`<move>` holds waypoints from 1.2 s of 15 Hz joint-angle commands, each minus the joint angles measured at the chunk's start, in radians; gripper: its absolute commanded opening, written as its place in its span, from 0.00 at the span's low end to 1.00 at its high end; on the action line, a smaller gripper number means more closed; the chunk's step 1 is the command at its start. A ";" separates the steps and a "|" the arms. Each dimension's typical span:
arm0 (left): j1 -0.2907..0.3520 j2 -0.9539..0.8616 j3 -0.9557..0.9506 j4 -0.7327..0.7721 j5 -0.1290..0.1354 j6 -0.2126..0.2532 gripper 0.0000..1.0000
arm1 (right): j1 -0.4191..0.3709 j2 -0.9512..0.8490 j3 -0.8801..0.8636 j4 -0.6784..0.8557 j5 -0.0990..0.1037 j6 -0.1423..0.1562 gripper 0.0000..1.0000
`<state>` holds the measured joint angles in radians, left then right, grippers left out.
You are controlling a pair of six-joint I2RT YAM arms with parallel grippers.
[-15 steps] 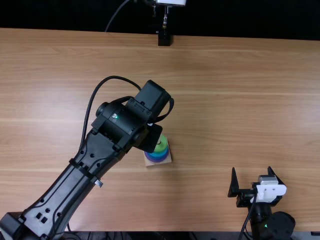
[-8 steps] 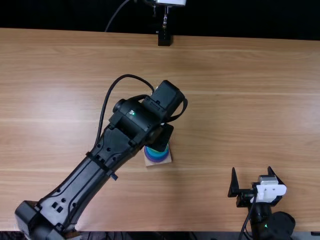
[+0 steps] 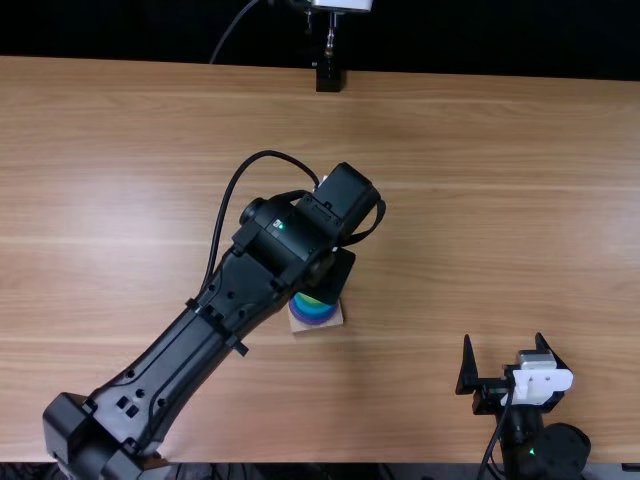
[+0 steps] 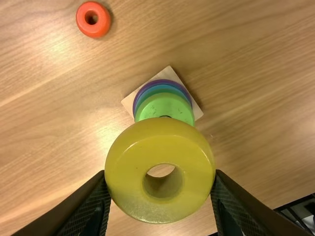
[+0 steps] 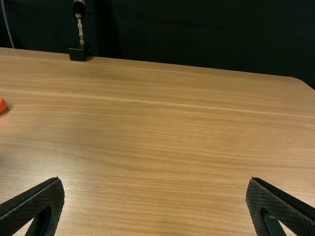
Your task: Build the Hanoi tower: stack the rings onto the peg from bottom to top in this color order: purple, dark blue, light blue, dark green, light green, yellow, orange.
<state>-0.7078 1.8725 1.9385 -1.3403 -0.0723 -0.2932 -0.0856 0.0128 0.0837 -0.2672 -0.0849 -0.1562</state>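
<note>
Yellow ring [image 4: 123, 172], clamped in left gripper [image 3: 333, 277]; partly masks light green ring [image 4: 162, 107], stacked above square base [image 4: 168, 73], in left wrist view. Orange ring [image 4: 102, 23]: on worktop [image 3: 480, 250], apart. Right gripper [image 3: 503, 339]: fingers spread.

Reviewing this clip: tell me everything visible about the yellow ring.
The yellow ring is thick, rounded and glossy, with a round central hole; it may be painted wood or plastic. No damage shows. The left tool grips it at two opposite sides, hole facing the wrist camera. It is raised off the table, partly hiding the light green ring.
</note>
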 commanded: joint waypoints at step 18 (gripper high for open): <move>0.005 0.043 0.011 -0.014 0.205 -0.005 1.00 | -0.011 -0.013 -0.068 -0.052 0.002 -0.004 1.00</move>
<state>-0.7067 1.8954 1.9427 -1.3552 0.1089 -0.2932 -0.0860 0.0128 0.0841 -0.2668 -0.0849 -0.1558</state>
